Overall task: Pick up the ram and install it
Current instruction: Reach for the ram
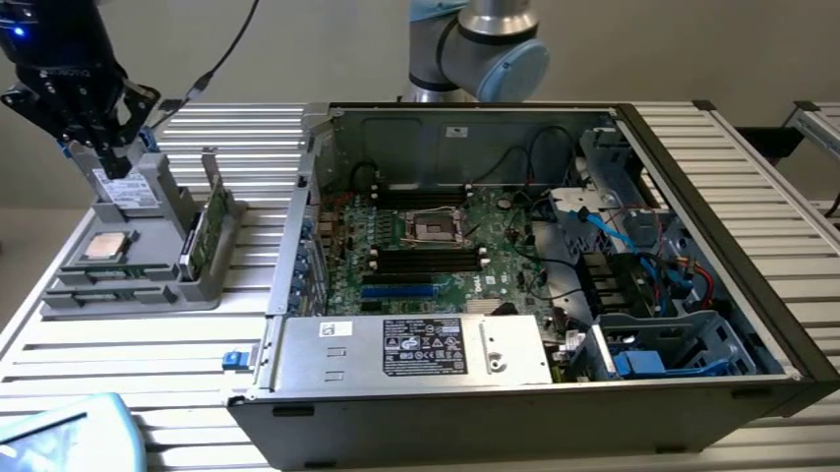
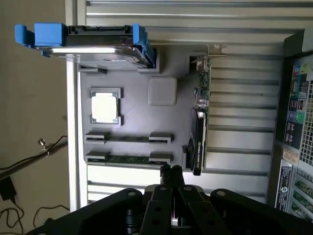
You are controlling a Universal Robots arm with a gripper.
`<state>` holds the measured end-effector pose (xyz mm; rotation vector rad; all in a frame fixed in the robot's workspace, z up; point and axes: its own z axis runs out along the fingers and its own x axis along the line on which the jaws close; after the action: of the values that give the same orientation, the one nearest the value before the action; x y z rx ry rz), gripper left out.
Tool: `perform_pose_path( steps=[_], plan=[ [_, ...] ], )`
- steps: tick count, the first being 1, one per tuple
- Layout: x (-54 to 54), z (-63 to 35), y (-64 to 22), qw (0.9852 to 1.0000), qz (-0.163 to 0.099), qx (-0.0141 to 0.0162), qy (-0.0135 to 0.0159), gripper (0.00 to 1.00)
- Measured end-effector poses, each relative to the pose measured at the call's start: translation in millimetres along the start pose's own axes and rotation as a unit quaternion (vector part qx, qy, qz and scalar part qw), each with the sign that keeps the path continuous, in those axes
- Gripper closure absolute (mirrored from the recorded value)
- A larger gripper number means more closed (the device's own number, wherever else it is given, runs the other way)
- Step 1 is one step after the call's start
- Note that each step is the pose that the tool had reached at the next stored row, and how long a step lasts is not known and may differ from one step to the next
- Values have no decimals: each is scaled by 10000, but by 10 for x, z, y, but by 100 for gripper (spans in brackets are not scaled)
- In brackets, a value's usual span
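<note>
Silver-grey tubular arm (image 1: 453, 39), pale blue joint cap (image 1: 521, 67); black gripper (image 1: 113, 157), white lettering (image 1: 62, 74), blue light (image 1: 16, 29), trailing black cable (image 1: 234, 44).

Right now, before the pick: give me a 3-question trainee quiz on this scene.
1. True or false: the gripper is holding the ram.
2. Where does the square silver processor chip sit? A) in the motherboard socket B) on the grey parts tray C) on top of the power supply
3. Short answer: are the gripper's fingers open or shut?

Key: 1 false, it holds nothing; 2 B; 3 shut.
</note>
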<state>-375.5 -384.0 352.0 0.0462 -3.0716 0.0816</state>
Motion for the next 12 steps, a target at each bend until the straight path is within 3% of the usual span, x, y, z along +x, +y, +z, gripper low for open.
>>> perform_pose_path(
  steps=[8,12],
  plan=[
    [258,101,13,10000,-28,36,17,90],
    [317,157,4,10000,-46,37,42,90]
  ],
)
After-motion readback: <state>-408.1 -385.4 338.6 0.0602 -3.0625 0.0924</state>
